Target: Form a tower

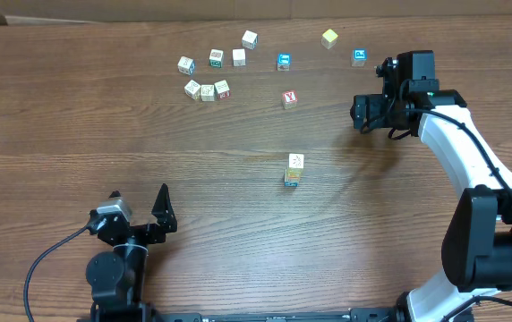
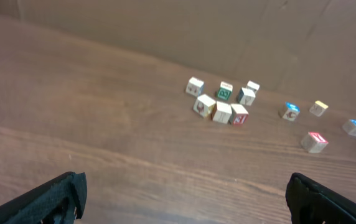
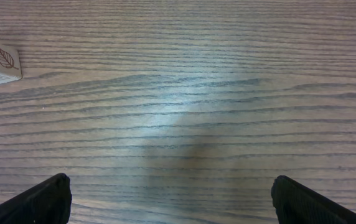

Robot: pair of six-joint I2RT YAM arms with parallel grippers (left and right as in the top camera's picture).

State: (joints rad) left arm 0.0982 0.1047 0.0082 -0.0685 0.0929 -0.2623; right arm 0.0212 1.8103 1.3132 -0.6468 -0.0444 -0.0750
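Nearest my base, the left pincer (image 1: 140, 204) stands spread and empty over the table (image 1: 59, 152). Mid-table, well apart from both pincers, rises the tower (image 1: 294, 170), a slim column of small wooden cubes. I judge it light, stiff and loosely stacked, so easily toppled; I would grip a cube only by opposite flat faces, from above. Beyond, the right pincer (image 1: 361, 112) is spread and empty, near a red-marked cube (image 1: 289, 98). Loose cubes (image 1: 208, 91) lie farthest.

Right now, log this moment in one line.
left gripper: open, empty | right gripper: open, empty | tower: standing mid-table, untouched | loose cubes: scattered beyond it
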